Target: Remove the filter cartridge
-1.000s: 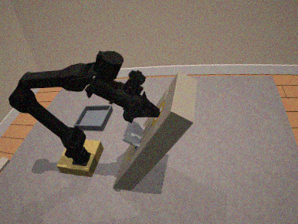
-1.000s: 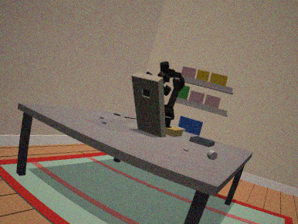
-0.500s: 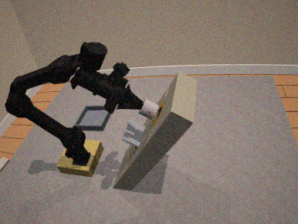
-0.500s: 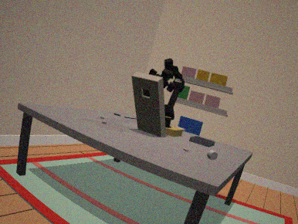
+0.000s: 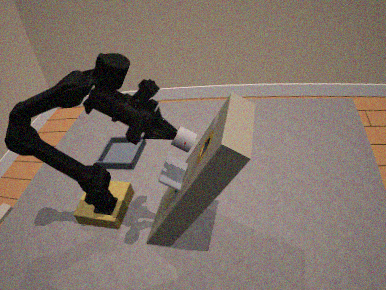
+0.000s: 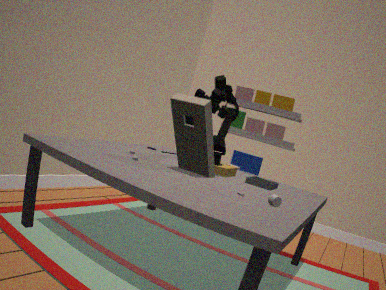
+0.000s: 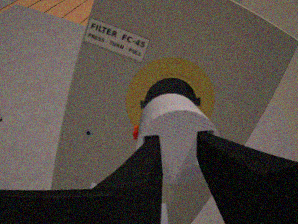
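Item, on the grey surface [image 5: 310, 210]: upright beige slab service panel [image 5: 235, 130] with a yellow-ringed round socket [image 7: 202, 86], and beside the arm a shallow dark-rimmed square tray [image 5: 120, 154]. Item: white cylindrical filter cartridge [image 5: 184, 139], clear of the socket and just in front of it, clamped end-on in the black claw [image 7: 178, 156]. Likely rigid, light, smooth-walled and prone to slip; the present face-end hold looks adequate.

Upright panel [image 5: 235, 125] walls off the table's far half just ahead of the gripper [image 5: 172, 136], which holds the cartridge [image 5: 185, 139]. A small bracket [image 5: 172, 174] juts out below it. Behind, toward the tray [image 5: 120, 153], the way lies open.
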`<action>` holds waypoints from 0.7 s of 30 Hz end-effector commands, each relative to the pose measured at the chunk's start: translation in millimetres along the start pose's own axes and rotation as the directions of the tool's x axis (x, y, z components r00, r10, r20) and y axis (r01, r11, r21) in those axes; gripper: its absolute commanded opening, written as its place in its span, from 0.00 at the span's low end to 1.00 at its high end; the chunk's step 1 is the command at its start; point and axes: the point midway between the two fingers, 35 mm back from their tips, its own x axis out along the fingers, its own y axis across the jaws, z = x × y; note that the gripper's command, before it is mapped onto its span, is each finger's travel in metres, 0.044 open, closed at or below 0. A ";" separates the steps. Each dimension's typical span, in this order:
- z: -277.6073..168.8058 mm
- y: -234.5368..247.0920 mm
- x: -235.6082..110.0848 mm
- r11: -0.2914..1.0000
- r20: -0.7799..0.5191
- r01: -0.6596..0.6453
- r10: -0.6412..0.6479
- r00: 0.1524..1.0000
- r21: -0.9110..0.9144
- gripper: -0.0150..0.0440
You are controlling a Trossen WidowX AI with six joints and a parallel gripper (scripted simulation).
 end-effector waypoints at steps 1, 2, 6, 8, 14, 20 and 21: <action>-7.6 3.0 -1.3 1.000 0.005 0.006 -0.006 1.000 0.006 0.25; -10.4 4.5 -1.1 1.000 0.005 0.006 -0.006 1.000 0.006 0.25; -21.8 10.3 0.3 1.000 0.004 0.006 -0.006 1.000 0.005 0.25; -27.5 13.2 1.1 1.000 0.004 0.005 -0.005 1.000 0.005 0.25; -44.9 22.2 4.1 1.000 0.004 0.005 -0.005 1.000 0.005 0.25; -61.9 31.1 7.8 1.000 0.003 0.005 -0.005 1.000 0.005 0.25; -57.5 29.4 8.2 1.000 -0.007 -0.003 0.003 1.000 -0.001 0.30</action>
